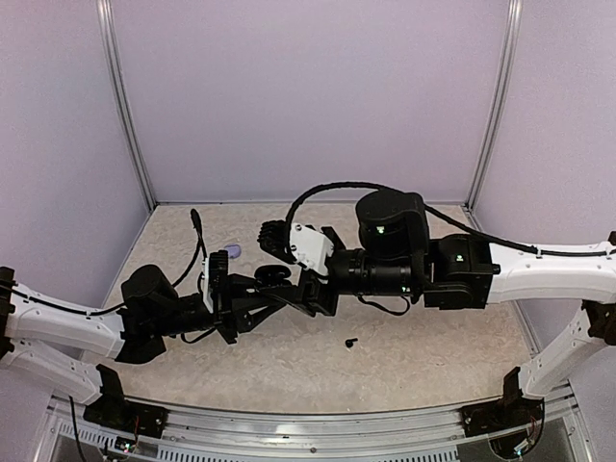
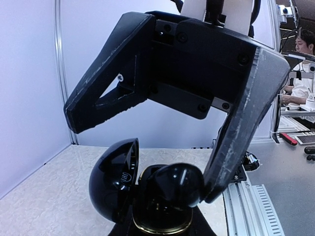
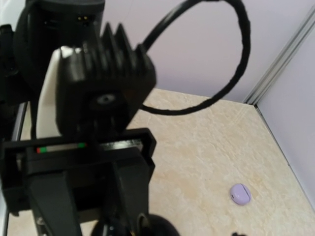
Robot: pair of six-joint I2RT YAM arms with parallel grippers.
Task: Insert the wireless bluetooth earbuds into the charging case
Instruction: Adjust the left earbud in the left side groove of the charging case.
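The black charging case [image 2: 112,181] stands open, lid swung left, its gold-rimmed base [image 2: 162,223] clamped low in my left gripper [image 1: 262,292], which is shut on it. A glossy black earbud [image 2: 173,184] rests on the base's opening. My right gripper [image 2: 142,157] hovers over the case with its fingers wide apart, and one fingertip [image 2: 216,184] touches the bud's side. Another small black earbud [image 1: 350,342] lies loose on the table in front of the arms. In the right wrist view only the dark rounded top of the case [image 3: 160,227] shows at the bottom edge.
A small lilac case [image 1: 231,250] lies shut on the table behind the left gripper, seen also as the lilac case [image 3: 240,193] in the right wrist view. A black finned block [image 3: 103,93] and a looping black cable [image 3: 231,78] fill much of that view. Pale walls enclose the beige table.
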